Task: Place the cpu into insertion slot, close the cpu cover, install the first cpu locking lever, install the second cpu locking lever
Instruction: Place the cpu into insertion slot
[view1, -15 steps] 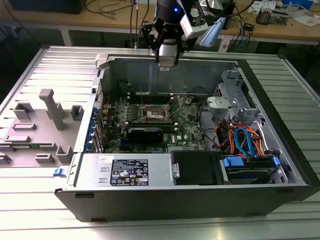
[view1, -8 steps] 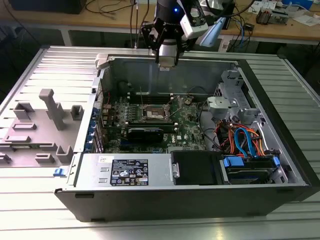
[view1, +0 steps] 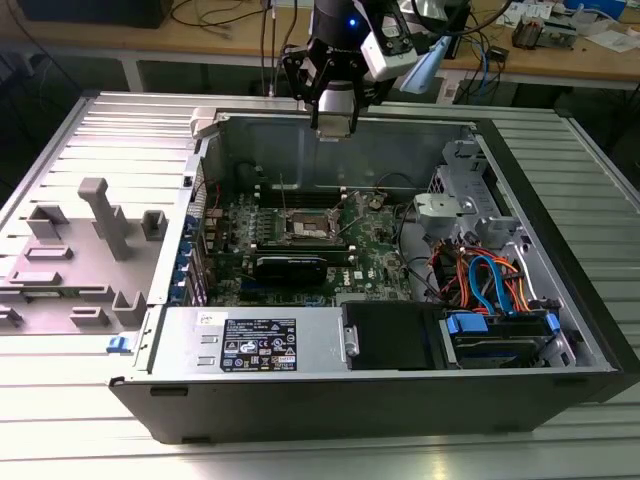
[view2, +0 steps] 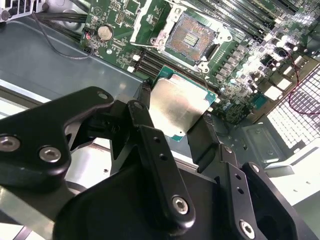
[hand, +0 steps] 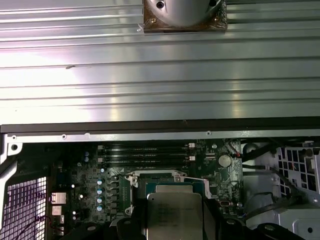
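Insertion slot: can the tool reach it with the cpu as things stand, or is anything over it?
Probably yes. In the second wrist view the insertion slot lies bare, nothing across its contacts, and the tool, shut on the cpu, hangs above the open case with free space between.

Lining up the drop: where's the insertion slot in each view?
Exterior view: insertion slot, centre of the motherboard.
Second wrist view: insertion slot, uncovered, just past the held cpu.
First wrist view: insertion slot, mostly behind the cpu.
Shared landmark: memory slots alongside it.
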